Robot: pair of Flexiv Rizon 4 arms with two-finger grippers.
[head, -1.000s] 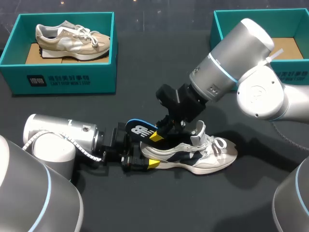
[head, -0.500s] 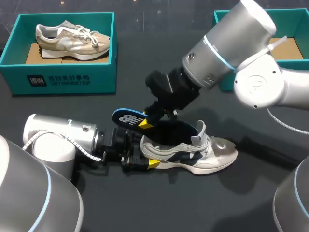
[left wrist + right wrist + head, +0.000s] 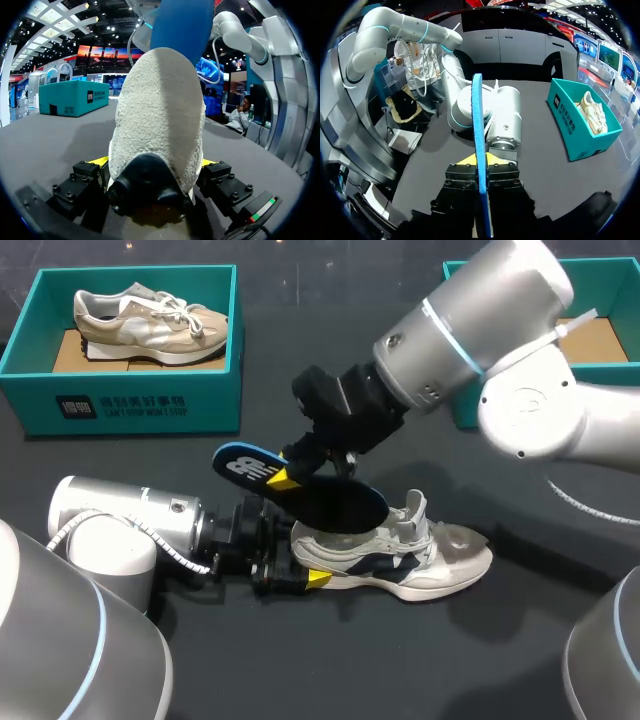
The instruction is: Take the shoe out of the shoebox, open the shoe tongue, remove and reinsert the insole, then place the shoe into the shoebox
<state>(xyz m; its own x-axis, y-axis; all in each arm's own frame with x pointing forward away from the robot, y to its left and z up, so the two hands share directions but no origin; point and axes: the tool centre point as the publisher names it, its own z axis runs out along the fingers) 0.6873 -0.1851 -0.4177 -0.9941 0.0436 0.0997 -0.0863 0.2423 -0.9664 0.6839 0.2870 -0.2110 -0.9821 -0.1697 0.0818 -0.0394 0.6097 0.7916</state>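
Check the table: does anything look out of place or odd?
The insole hangs tilted in the air above the shoe, pinched by the right tool. The shoe lies on the table, its heel clamped by the left tool, with its tongue standing up.

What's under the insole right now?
Beneath the insole sits the shoe, heel clamped in the left pincer. The right pincer holds the insole tilted above it. The insole is clear of the shoe's opening, and its front tip is not inside.
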